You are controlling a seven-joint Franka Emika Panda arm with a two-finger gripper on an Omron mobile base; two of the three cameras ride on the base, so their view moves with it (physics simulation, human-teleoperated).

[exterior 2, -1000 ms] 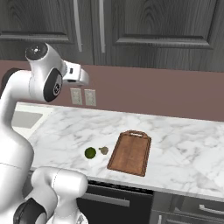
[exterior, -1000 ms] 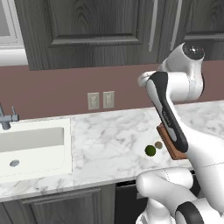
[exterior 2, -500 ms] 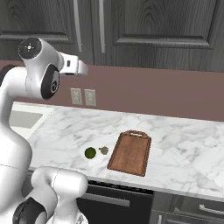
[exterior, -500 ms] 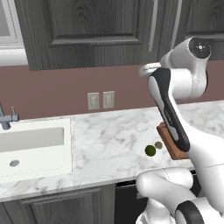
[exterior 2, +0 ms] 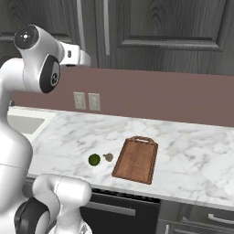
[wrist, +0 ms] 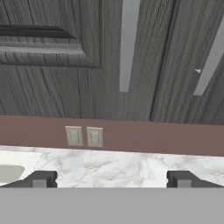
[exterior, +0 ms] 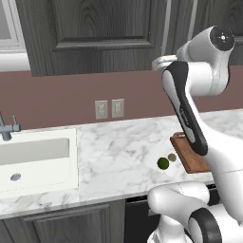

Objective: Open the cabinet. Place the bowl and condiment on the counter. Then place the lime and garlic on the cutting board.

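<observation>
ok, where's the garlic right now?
The garlic sits on the counter, between the lime on its left and the cutting board on its right in the right base view, off the board.

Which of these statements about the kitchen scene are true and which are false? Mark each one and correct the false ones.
1. The cabinet doors are shut. True.
2. The lime lies on the cutting board. False: it lies on the counter, beside the board.
3. The garlic lies between the lime and the cutting board. True.
4. The gripper holds a red bottle. False: its jaws stand wide open and empty, facing the cabinet.
5. A sink is set into the counter. True.
6. The cutting board carries a bowl. False: nothing lies on it.
</observation>
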